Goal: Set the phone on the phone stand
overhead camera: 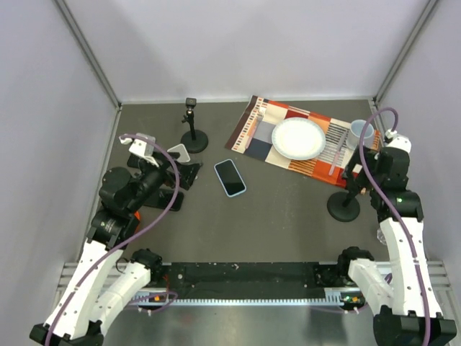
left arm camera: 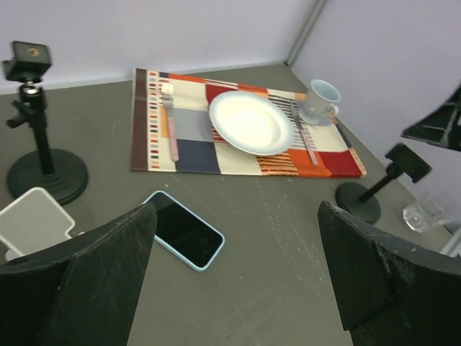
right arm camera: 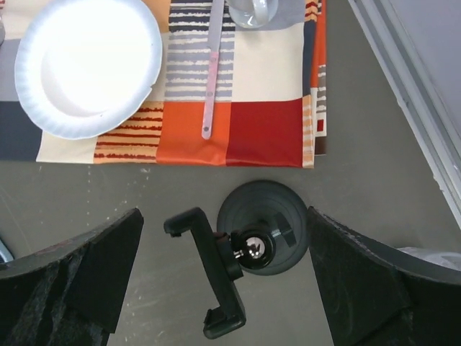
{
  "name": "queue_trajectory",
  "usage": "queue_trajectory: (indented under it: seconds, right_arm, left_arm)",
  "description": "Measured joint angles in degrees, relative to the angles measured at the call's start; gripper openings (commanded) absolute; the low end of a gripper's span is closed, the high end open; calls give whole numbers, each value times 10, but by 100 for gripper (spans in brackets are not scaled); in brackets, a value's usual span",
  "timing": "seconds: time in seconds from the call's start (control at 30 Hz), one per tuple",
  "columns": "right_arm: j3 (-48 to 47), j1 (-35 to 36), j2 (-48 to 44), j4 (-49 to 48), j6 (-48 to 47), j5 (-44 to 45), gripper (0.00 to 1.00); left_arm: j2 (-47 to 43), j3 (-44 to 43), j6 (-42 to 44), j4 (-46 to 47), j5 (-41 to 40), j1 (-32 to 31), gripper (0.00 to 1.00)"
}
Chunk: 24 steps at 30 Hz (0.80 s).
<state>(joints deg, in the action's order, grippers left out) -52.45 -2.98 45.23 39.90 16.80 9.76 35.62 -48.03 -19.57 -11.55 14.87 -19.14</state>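
Observation:
The phone, black screen up in a light blue case, lies flat on the dark table near the middle. It also shows in the left wrist view. The phone stand, small and white, sits left of the phone; it shows in the left wrist view at the left edge. My left gripper is open and empty, just left of the phone and in front of the stand, with the phone near its left finger. My right gripper is open and empty at the far right.
A black pole with a round base stands behind the phone stand. Another black pole with a clamp head stands under my right gripper. A patterned placemat holds a white plate, cup and cutlery.

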Motion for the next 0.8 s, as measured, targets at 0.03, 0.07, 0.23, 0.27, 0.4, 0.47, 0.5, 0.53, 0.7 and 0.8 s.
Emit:
queue_trajectory:
  seconds: [0.03,0.07,0.23,0.27,0.4,0.47,0.5,0.53,0.7,0.8]
  right_arm:
    - [4,-4,-5,3,0,-4,82]
    - [5,-6,-6,4,-1,-8,79]
    - [31,-6,-11,2,-14,-37,46]
    - [36,-6,-14,0,-14,-45,46]
    - [42,3,-27,7,-17,-57,47]
    - [42,14,-29,13,-18,-53,47]
    - [42,18,-30,14,-17,-50,47]
    - [42,19,-29,16,-17,-46,47]
    - [32,39,-13,24,-17,-27,29]
    - [24,41,7,26,-17,-14,28]
  left_arm:
    - [0,0,5,0,1,-16,99]
    - [-1,0,9,0,1,-25,99]
    - [-21,1,27,0,4,-64,99]
    - [-26,2,29,1,5,-67,98]
    - [-44,9,32,8,5,-73,98]
    - [-44,13,32,10,5,-75,98]
    - [-44,16,32,10,5,-75,98]
    - [-44,18,32,10,5,-75,98]
    - [-44,21,32,9,6,-75,98]
    - [-43,23,32,9,5,-75,98]
